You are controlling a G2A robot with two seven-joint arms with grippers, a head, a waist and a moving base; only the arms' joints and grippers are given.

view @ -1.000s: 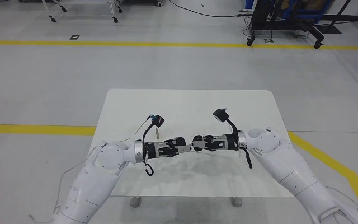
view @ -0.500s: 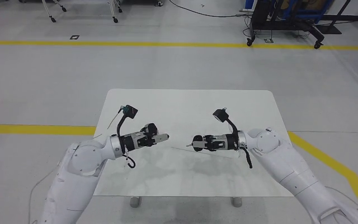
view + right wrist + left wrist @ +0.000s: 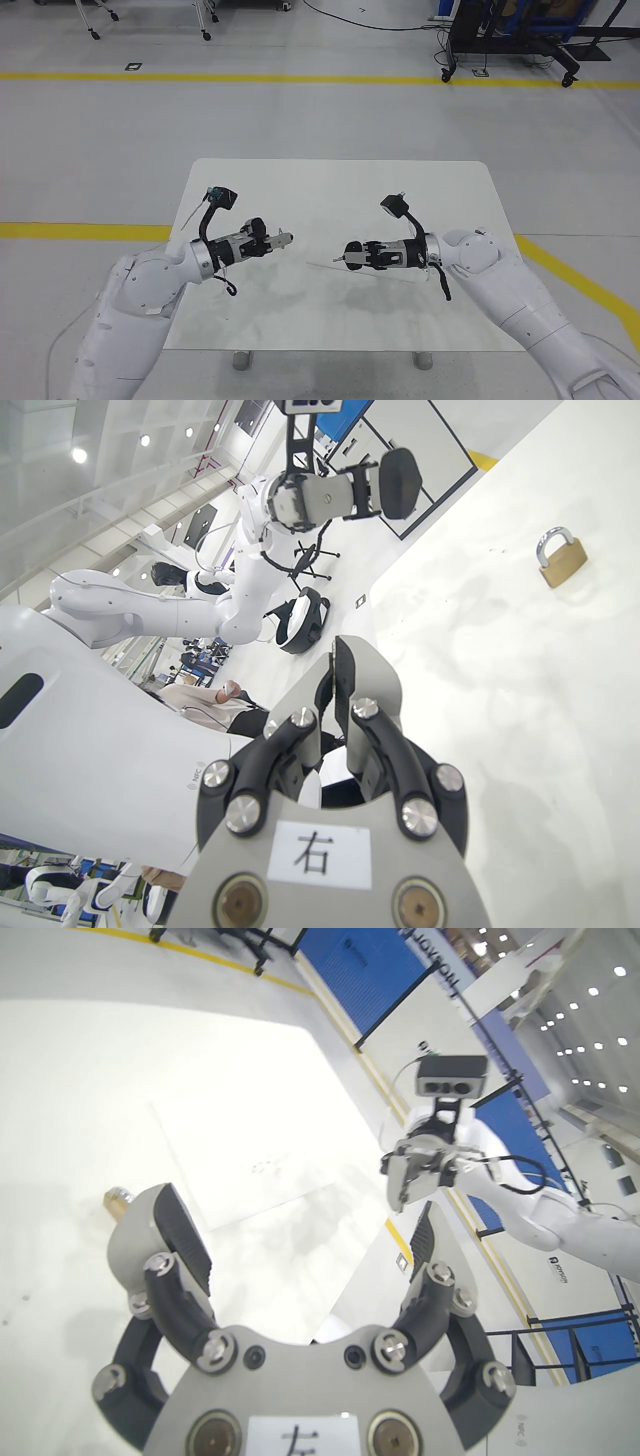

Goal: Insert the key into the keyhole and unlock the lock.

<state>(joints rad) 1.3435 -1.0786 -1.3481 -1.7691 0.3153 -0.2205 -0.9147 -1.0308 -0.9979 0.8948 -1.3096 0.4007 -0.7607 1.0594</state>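
Note:
A brass padlock (image 3: 561,557) with a silver shackle lies flat on the white table (image 3: 400,190). In the left wrist view the padlock (image 3: 116,1200) peeks out from behind one finger (image 3: 170,1223). My left gripper (image 3: 282,240) (image 3: 297,1203) hovers open well above it, with nothing between its pads. My right gripper (image 3: 347,257) (image 3: 334,652) is held over the table's middle, a short way from the left one and pointing at it. It is shut, and a thin metal tip, the key (image 3: 396,1205), sticks out of its fingertips.
A thin pale sheet (image 3: 240,1153) lies flat on the table between the two grippers. The table's near edge runs just below both forearms. Yellow floor lines and wheeled carts (image 3: 510,40) lie well beyond the far edge.
The two grippers were tip to tip one second ago. My left arm has since drawn back to the left and now hangs open over the padlock. The right arm has kept still.

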